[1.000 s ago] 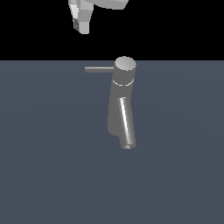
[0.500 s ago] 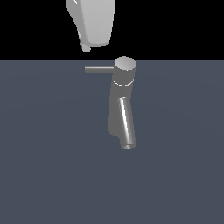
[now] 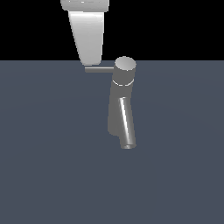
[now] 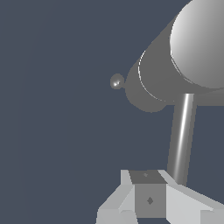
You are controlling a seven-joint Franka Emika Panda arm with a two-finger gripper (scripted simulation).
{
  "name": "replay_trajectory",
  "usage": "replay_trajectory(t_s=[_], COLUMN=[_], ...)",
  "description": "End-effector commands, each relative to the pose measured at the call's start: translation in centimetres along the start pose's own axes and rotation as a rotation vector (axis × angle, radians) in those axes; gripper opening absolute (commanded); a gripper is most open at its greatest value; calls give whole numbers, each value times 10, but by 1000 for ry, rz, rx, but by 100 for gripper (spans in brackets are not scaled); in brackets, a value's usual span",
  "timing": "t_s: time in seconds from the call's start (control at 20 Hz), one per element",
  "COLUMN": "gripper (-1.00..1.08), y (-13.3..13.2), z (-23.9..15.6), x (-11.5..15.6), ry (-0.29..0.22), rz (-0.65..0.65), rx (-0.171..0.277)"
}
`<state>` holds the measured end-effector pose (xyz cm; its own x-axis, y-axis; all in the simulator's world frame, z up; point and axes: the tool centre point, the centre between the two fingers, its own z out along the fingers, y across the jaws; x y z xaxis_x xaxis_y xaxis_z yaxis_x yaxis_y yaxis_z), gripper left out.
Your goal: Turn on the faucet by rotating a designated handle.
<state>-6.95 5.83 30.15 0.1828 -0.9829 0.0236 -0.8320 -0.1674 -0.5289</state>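
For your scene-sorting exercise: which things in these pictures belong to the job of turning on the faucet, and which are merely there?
Belongs to the job:
- grey metallic upright faucet with round flat cap
- thin straight grey metal handle rod sticking sideways from the cap
- white robot gripper, its tip at the rod's free end

Merely there:
- flat dark blue-grey surface under the faucet

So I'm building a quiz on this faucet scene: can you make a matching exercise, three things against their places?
Things:
1. white robot gripper
2. thin grey metal rod handle
3. slanted grey tube spout

Places:
A. slopes down the front of the grey cylindrical faucet body
B. sticks sideways from the round cap, toward the exterior view's left
C. reaches down from above to the rod's outer end

Pairs: 1-C, 2-B, 3-A
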Motion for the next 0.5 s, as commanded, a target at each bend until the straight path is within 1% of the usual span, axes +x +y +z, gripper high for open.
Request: replay_trajectory(t_s=[0.0,0.45], gripper=[-100,-100], y=[-4,-12], z=[7,19], x=[2,8], ry=[11,34], rz=[37,102], rx=[14,35])
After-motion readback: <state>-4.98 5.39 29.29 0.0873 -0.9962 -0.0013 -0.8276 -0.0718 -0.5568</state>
